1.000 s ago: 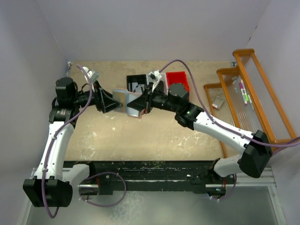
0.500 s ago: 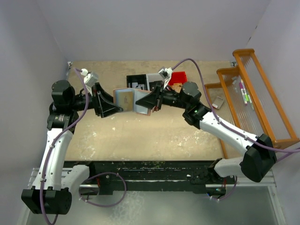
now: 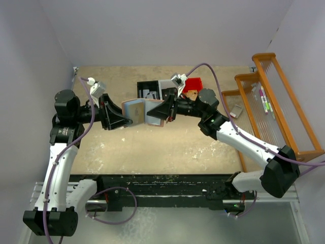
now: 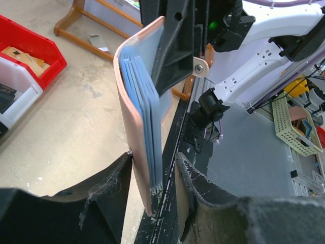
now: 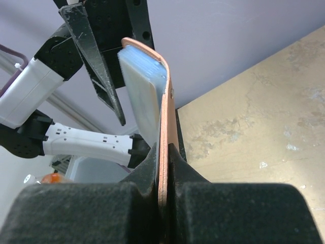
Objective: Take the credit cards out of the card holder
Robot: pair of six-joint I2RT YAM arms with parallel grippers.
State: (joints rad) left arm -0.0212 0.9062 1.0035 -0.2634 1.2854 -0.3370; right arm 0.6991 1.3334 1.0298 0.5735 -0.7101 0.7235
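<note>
The card holder (image 3: pixel 138 111) hangs in the air between both arms, pink-tan outside and blue-grey inside. My right gripper (image 3: pixel 152 112) is shut on its pink flap (image 5: pixel 165 101), with the fingers pressed tight on both faces (image 5: pixel 163 147). My left gripper (image 3: pixel 129 118) straddles the opposite edge of the card holder (image 4: pixel 138 107). One finger (image 4: pixel 114 178) touches the pink outside, while a gap shows between the other finger (image 4: pixel 190 178) and the blue slot layers. The left gripper (image 4: pixel 154 157) is open. I cannot pick out the credit cards among the slot layers.
Black (image 3: pixel 147 90), white (image 3: pixel 166 86) and red (image 3: pixel 193 85) bins stand at the back of the table, right behind the held holder. A wooden rack (image 3: pixel 277 96) with pens lines the right side. The red bin (image 4: pixel 30 46) also shows in the left wrist view.
The right arm shifted right and lifted the holder. The left gripper's jaws narrowed around the holder's free edge, and the left arm drew back slightly.
</note>
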